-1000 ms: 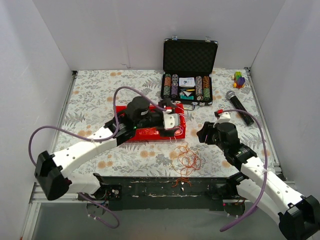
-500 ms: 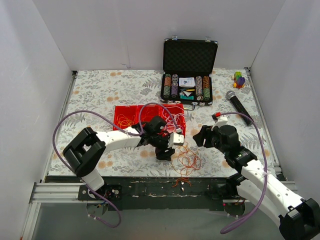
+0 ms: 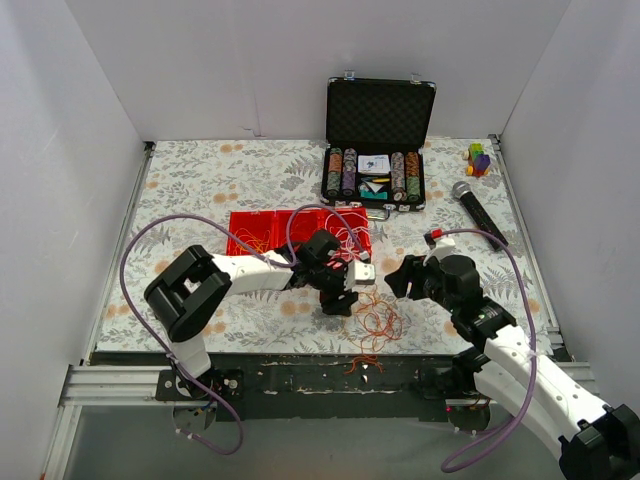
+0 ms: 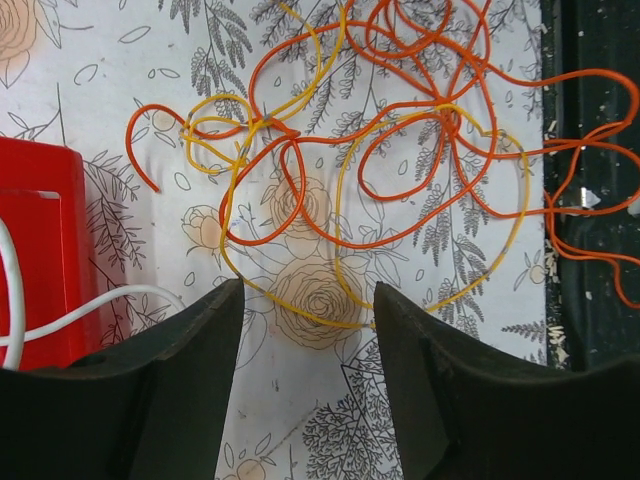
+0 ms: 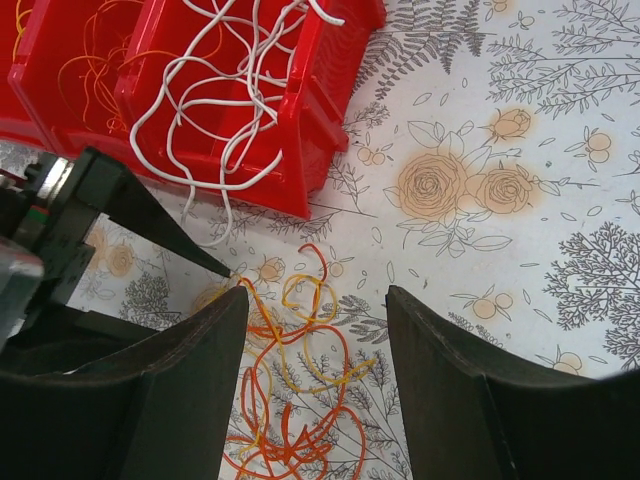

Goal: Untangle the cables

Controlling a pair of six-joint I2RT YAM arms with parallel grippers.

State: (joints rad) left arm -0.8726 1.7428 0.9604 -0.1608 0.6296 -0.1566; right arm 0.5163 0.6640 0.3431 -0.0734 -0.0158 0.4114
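The cables (image 3: 377,319) are a loose clump of thin orange and yellow loops on the flowered table near its front edge. They fill the upper part of the left wrist view (image 4: 380,150) and lie low in the right wrist view (image 5: 300,400). My left gripper (image 3: 340,299) is open and empty at the clump's left edge. A yellow loop runs just ahead of its tips (image 4: 305,300). My right gripper (image 3: 399,276) is open and empty just right of the clump, its fingers spread above it (image 5: 315,300). One orange strand (image 4: 590,200) trails over the table's front edge.
A red tray (image 3: 250,232) holding white cables (image 5: 230,110) lies just behind the clump. An open black case of poker chips (image 3: 378,175) stands farther back. A microphone (image 3: 478,214) and coloured blocks (image 3: 479,158) lie at the right. The black front rail (image 3: 330,375) is close by.
My left arm has swung from over the red tray down to the clump's left edge, then crept a little to the right. My right gripper has edged nearer the clump.
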